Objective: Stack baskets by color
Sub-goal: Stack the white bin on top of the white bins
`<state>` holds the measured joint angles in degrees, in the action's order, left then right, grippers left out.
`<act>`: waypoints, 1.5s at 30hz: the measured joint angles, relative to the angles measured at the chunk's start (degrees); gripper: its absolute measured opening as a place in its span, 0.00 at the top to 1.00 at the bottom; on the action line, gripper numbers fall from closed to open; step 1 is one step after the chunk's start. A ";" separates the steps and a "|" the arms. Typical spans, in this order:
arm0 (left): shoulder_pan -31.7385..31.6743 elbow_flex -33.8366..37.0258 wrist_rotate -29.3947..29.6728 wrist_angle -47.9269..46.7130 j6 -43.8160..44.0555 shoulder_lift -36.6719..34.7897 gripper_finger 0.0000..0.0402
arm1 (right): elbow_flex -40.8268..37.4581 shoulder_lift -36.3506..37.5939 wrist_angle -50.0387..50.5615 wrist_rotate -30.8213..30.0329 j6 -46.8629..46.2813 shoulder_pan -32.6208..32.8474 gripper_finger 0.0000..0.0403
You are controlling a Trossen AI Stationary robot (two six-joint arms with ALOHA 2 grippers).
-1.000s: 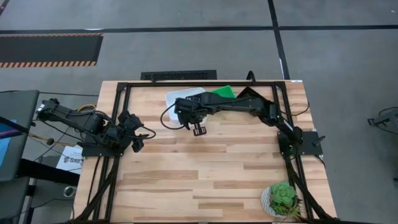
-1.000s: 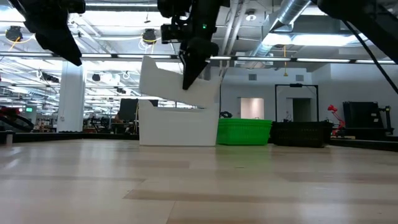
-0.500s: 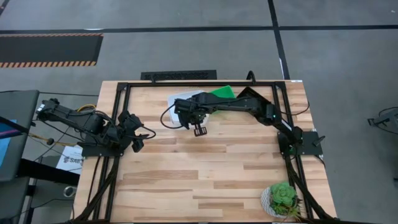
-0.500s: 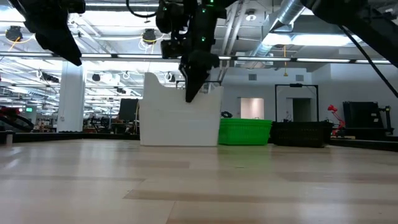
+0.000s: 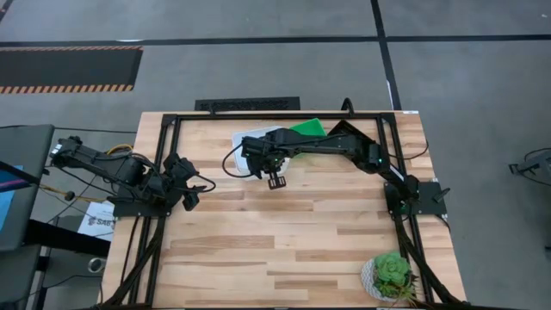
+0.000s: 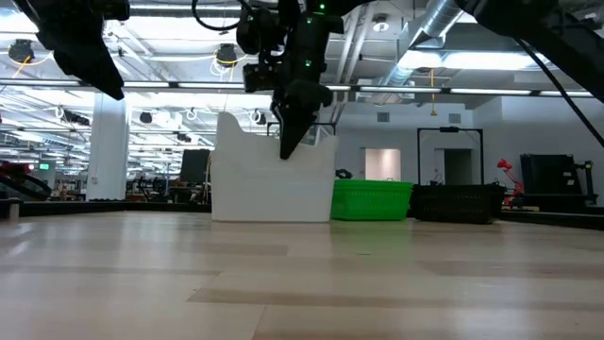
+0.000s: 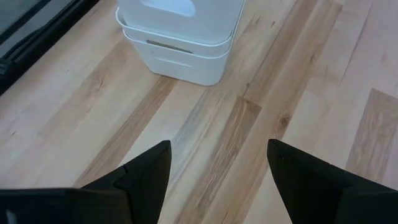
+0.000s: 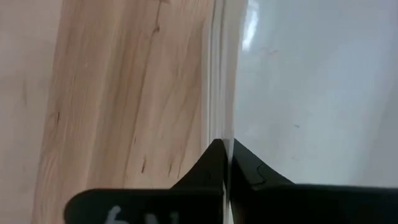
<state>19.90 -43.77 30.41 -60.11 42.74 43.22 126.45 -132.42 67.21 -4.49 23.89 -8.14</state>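
Observation:
Two white baskets stand nested at the table's far middle; the upper one sits in the lower one, and both also show in the left wrist view. My right gripper is shut on the upper basket. To the right of the stack, a green basket and a black basket rest on the table by their bases. My left gripper waits open at the table's left, apart from everything. My right gripper pinches the upper white basket's wall at its rim, with one finger outside and the other inside. The fingers come steeply from above, pointing down. The basket sits level, nested in the white basket below it.
A potted green plant stands at the near right corner. A black frame runs along the table's edges. Bare wood fills the middle and near part of the table.
My right gripper has gone down with the upper white basket. That basket hung tilted above the lower one; now it has sunk into it and sits level.

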 joint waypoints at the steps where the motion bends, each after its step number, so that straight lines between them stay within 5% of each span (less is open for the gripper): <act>1: 0.01 0.00 0.00 0.00 0.00 -0.01 0.37 | -0.21 -0.02 -0.07 0.00 0.00 0.00 0.96; 20: 0.02 0.00 -1.20 -0.05 -0.34 -0.02 0.37 | 2.13 0.23 -0.72 -1.85 -1.57 -0.25 0.77; 24: 0.00 0.00 -1.57 -0.05 -0.41 -0.02 0.37 | 8.78 0.68 5.53 -1.97 -5.60 0.01 0.72; 34: 0.00 0.00 -1.57 -0.03 0.24 -0.09 0.37 | 6.41 5.68 13.81 -1.73 -24.78 3.75 0.72; 45: 0.00 0.00 -1.51 -0.59 -0.04 -0.11 0.37 | -7.81 2.55 -6.59 -1.35 -22.09 9.23 0.73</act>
<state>19.90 -43.77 28.91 -60.71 42.70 43.11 118.65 -129.86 60.62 -5.84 1.80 1.09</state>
